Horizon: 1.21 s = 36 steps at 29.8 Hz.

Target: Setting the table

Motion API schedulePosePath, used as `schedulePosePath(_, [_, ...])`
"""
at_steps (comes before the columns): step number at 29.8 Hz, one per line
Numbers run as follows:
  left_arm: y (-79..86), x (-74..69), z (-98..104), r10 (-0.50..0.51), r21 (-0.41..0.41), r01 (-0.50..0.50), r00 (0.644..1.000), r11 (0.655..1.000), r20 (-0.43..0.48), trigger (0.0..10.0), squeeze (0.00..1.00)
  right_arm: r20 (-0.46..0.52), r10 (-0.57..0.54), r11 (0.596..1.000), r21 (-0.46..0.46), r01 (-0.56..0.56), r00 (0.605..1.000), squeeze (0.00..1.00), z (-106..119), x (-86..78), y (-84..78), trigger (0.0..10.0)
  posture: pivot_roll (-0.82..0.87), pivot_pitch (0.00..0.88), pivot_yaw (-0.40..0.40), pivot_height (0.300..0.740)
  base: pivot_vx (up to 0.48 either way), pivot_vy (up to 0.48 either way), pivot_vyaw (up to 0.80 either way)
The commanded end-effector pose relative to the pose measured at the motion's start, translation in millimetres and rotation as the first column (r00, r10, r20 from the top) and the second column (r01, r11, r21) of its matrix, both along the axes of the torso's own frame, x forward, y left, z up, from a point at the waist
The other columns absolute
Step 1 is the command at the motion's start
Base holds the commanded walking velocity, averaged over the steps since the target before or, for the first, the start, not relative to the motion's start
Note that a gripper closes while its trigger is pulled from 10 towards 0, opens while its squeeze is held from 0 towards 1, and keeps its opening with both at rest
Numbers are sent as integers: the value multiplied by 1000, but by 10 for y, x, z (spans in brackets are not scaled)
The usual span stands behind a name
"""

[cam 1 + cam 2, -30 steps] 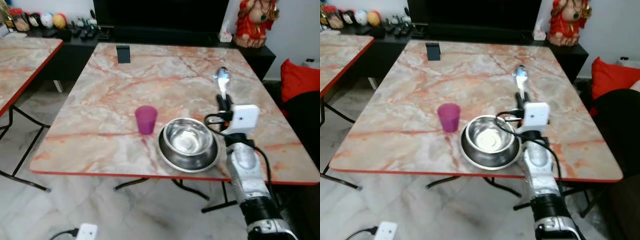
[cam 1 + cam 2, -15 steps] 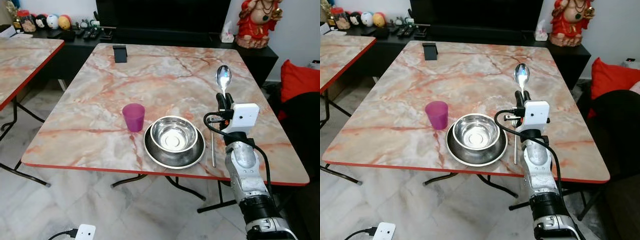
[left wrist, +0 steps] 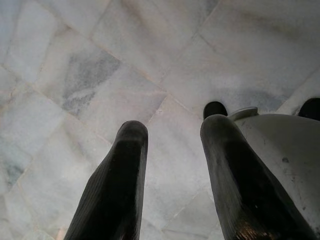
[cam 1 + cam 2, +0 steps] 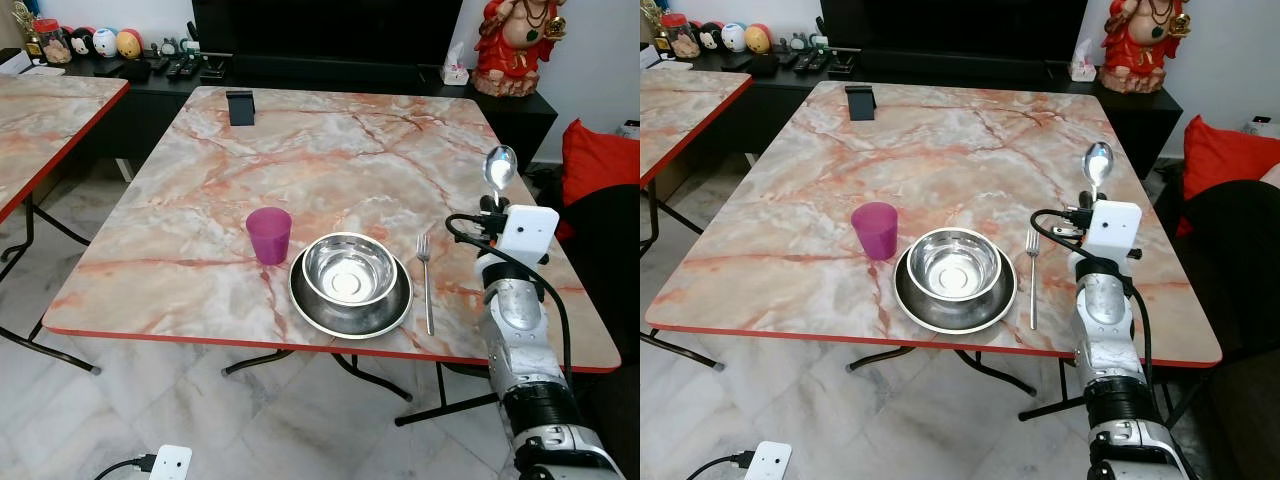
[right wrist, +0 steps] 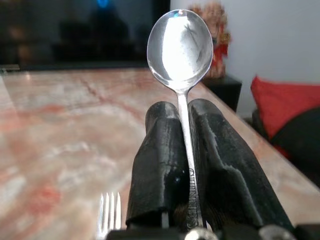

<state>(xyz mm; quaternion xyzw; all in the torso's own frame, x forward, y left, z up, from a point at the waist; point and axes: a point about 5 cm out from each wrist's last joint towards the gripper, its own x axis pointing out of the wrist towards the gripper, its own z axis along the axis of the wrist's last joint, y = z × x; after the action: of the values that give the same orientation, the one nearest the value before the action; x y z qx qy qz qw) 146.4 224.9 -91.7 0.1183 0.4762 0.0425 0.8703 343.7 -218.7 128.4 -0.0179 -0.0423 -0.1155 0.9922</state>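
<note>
A steel bowl point(image 4: 350, 270) sits on a steel plate point(image 4: 351, 312) near the table's front edge. Left of it stands a purple cup point(image 4: 268, 235). A fork point(image 4: 427, 285) lies on the table just right of the plate, tines pointing away from me. My right gripper point(image 4: 492, 205) hovers over the table's right side, right of the fork, shut on a steel spoon point(image 5: 180, 45) whose bowl points up and away. In the left wrist view my left gripper point(image 3: 172, 130) hangs open over the marble floor, holding nothing.
A small black object point(image 4: 240, 107) stands at the table's far left. A second marble table point(image 4: 40, 120) is at the left. A red cushion point(image 4: 595, 160) lies at the right, a red statue point(image 4: 515, 45) on the dark cabinet behind. The white camera housing on my left gripper hangs above the floor.
My right arm has swung to the right with the spoon, away from above the fork, which now lies in full view beside the plate. The camera shifted earlier.
</note>
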Motion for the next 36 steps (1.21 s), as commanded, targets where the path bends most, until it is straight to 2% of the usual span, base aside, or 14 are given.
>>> schedulePosePath(1, [9,-44,-18,14,-12,-15,1000,1000,-20,10000,0,-24,4,1000,31,-4,1000,0,20,39,-41,10000,10,0,-46,740,0,0,0])
schedulePosePath(3, [13,-47,-18,16,-12,-17,1000,1000,-21,10000,0,-60,12,1000,12,-11,998,0,-20,46,-34,10000,8,0,-45,740,0,0,0])
schedulePosePath(6, [23,-51,-17,18,-12,-19,1000,1000,-20,10000,0,-81,17,999,36,-14,997,0,-27,71,-43,10000,10,0,-44,740,0,0,0])
schedulePosePath(13, [45,-72,-19,26,-13,-26,999,1000,-24,10000,0,-77,41,998,53,-37,996,0,32,134,-6,10000,7,0,-43,740,0,0,0])
schedulePosePath(24, [37,-67,-20,28,-15,-28,999,1000,-23,10000,0,-87,59,997,58,-54,994,0,-18,121,52,10000,9,0,-44,740,0,0,0])
schedulePosePath(36, [14,-53,-20,25,-21,-26,999,999,-20,10000,0,-85,70,996,62,-65,994,0,-18,128,91,10000,9,0,-43,740,289,0,0])
